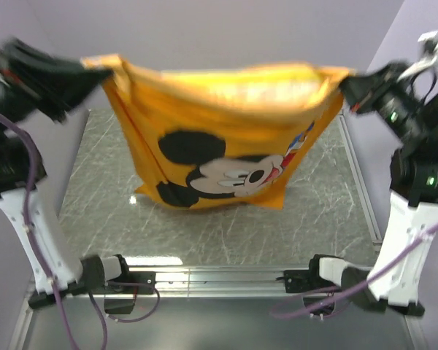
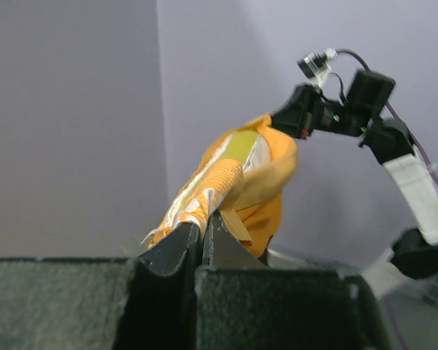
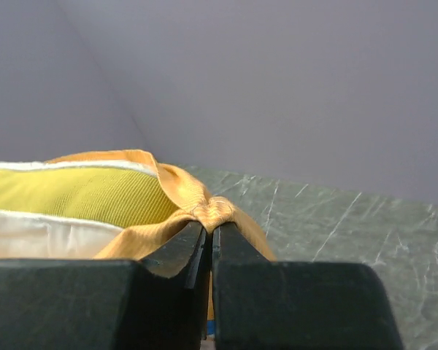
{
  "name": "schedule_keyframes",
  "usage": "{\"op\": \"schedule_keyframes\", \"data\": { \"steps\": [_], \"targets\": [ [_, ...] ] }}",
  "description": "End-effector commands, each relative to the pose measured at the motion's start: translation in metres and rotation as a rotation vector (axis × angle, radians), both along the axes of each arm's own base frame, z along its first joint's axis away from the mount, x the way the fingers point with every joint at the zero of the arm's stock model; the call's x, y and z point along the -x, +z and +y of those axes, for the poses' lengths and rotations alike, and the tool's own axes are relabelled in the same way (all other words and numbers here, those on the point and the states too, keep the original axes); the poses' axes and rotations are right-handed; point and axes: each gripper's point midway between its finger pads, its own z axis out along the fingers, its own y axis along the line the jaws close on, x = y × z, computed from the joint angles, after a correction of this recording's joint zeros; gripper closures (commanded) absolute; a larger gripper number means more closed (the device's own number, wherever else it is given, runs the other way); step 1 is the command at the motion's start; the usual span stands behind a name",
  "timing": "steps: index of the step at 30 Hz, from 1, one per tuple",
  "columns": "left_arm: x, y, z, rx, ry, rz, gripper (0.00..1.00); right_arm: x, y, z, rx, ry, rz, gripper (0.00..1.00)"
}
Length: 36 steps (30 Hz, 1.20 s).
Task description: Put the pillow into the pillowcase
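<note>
A large orange fabric pillowcase (image 1: 226, 131) printed with a Mickey Mouse face is hanging in the air above the grey marbled desk (image 1: 204, 240), stretched as a sagging sack from the left edge toward the right edge. The left pincer (image 1: 106, 69) is gripping its upper left corner high over the far left corner of the desk, and the right pincer (image 1: 344, 82) is gripping its upper right corner high over the far right corner. In the left wrist view the left pincer's black jaws are pressing almost together, with a bunched fold of orange cloth squeezed between them, and the fabric is running away from them toward the other arm, which is clutching the far end. In the right wrist view the right pincer's jaws are likewise nearly touching, pinching a small knot of orange hem. Just beyond that knot the cream-white rectangular pillow (image 3: 66, 219) with its yellowish ribbed edge is sitting inside the case, with orange cloth wrapping over its corner. From above, the mouth of the case is facing upward and a pale yellowish strip is showing in it, though blur is hiding the detail. The printed face is turned toward the near edge and tilted. The bottom of the sack is hanging low over the middle of the desk; whether it is touching the surface cannot be told.
</note>
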Motion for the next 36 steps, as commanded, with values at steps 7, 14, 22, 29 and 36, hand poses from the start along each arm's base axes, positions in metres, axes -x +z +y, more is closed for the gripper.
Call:
{"op": "schedule_keyframes", "data": {
  "steps": [7,14,22,29,36],
  "targets": [
    [-0.002,0.101,0.024,0.346,0.065,-0.263,1.00,0.067,0.158,-0.006,-0.109,-0.050,-0.547,1.00],
    [-0.046,0.067,0.036,0.249,0.198,-0.201,1.00,0.013,0.118,-0.016,-0.084,-0.065,-0.348,1.00],
    [-0.060,0.083,0.077,0.374,0.288,-0.194,0.99,0.079,0.164,-0.013,-0.071,-0.079,-0.617,1.00],
    [-0.074,0.056,0.077,0.312,0.276,-0.163,0.99,0.017,0.099,-0.026,-0.080,-0.078,-0.383,1.00],
    [-0.042,0.086,0.073,0.299,0.393,-0.339,1.00,0.072,0.155,-0.016,-0.079,-0.093,-0.561,1.00]
  ]
}}
